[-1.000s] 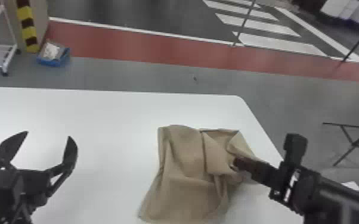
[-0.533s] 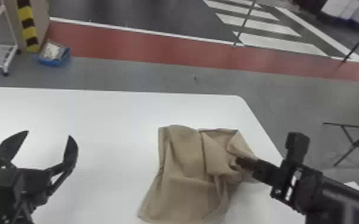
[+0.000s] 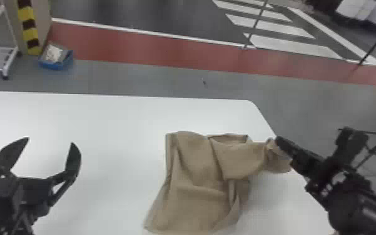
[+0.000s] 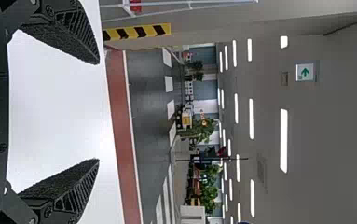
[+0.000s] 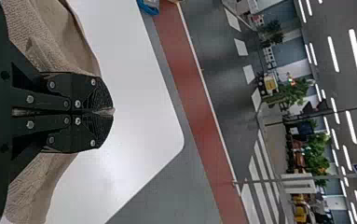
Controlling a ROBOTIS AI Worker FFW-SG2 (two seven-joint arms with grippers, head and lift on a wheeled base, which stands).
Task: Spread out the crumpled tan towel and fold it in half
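Right gripper (image 3: 277, 140) pinches a bunched end of the towel (image 3: 196, 168), likely to tug it flat; left gripper (image 3: 50, 141) hangs spread.

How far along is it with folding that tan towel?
Early on, I'd say. The tan cloth towel lies on the white table, its left part fairly flat. In hand: the black right gripper pinches its right part. Left to do: open out the bunched folds, then fold it in half.
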